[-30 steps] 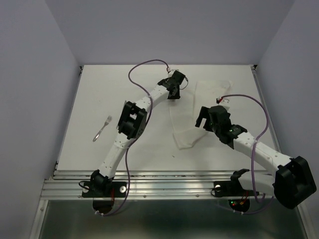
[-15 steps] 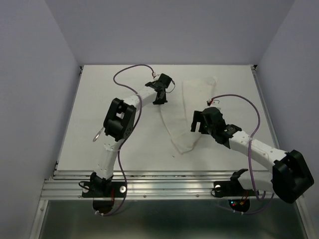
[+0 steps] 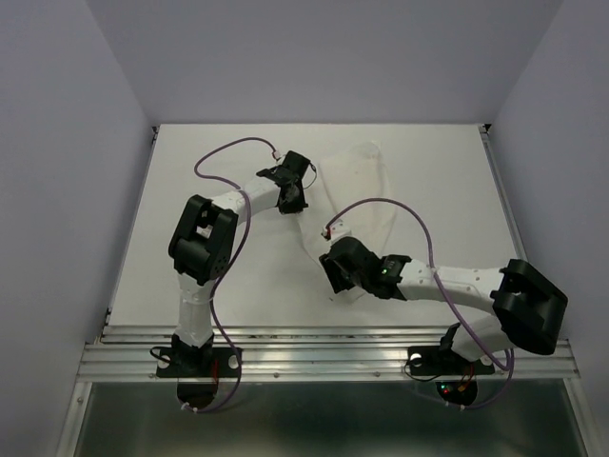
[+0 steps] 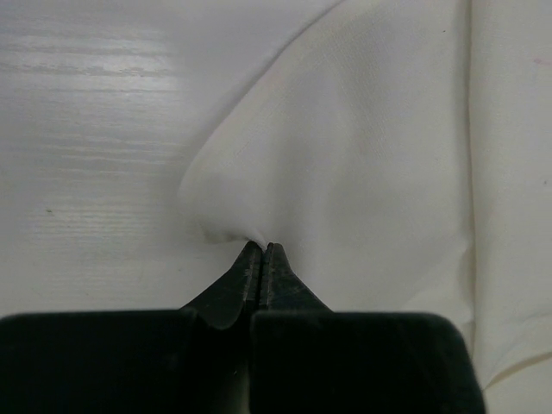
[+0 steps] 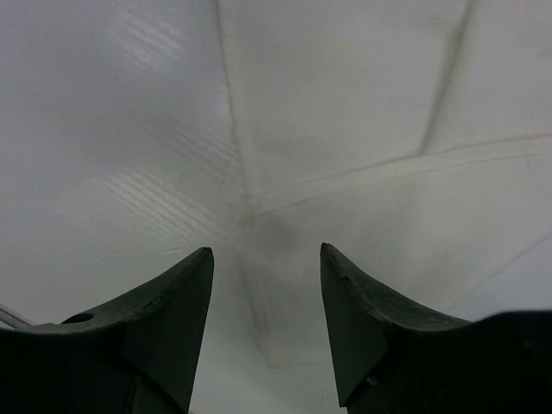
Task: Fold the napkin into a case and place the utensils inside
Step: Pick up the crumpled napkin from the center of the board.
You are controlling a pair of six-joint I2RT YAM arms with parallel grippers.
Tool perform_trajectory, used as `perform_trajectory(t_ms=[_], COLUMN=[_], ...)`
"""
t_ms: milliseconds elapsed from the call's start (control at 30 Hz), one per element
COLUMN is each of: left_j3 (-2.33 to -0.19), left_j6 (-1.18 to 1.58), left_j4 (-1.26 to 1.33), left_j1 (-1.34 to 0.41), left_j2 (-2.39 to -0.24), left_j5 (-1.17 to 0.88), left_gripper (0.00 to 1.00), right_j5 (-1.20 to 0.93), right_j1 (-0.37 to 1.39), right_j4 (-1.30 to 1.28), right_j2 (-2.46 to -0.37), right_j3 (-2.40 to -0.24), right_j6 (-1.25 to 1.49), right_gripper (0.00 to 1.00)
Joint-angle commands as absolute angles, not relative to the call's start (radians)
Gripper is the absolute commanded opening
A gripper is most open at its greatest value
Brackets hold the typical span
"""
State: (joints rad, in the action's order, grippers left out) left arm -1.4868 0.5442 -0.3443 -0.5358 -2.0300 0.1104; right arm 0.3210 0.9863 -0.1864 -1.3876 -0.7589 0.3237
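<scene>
White tabletop [image 3: 447,162]; pale lilac walls [image 3: 57,143] around; ribbed aluminium rail [image 3: 314,352] near edge.

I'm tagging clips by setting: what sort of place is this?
Likely a robotics lab cell: bare white table boxed by plain walls, left arm and right arm mounted on an aluminium rail.

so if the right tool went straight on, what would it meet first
The right tool would likely meet the napkin first. Its layered edge lies directly ahead between the open jaws, though depth is unclear.
</scene>
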Motion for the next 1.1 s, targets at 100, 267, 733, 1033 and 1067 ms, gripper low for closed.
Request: perform_trajectory(t_ms=[100,267,733,1033,1067], left_j3=[-1.489,-1.49,-1.479,-1.436,-1.437], left_j6=[0.548,0.543,0.519,0.509,0.508], left_j4=[-0.319,-0.321,-0.307,-0.291,-0.293], left_j1=[-0.54,-0.54,-0.529,-0.411,-0.4], left_j2=[-1.993,-1.999,-2.005,-1.902,-1.89], left_j5=[0.089,0.08,0.046,-0.005,-0.029], left_gripper=[0.0,0.0,0.0,0.0,0.0], right_j5=[0.359,0.373,0.551,0.649,0.597], right_j1=[1.043,1.066,1.075,0.845,0.791], right_j4=[-0.178,-0.164,-0.149,-0.164,-0.164], right_j2=[-1.486,-1.543,-1.447,-1.326,-1.31], right_j3=[-0.804,-0.816,-0.815,-0.804,-0.802], right_j6=[0.244,0.252,0.347,0.46,0.474], right_gripper=[0.57,0.58,0.01,0.01,0.01])
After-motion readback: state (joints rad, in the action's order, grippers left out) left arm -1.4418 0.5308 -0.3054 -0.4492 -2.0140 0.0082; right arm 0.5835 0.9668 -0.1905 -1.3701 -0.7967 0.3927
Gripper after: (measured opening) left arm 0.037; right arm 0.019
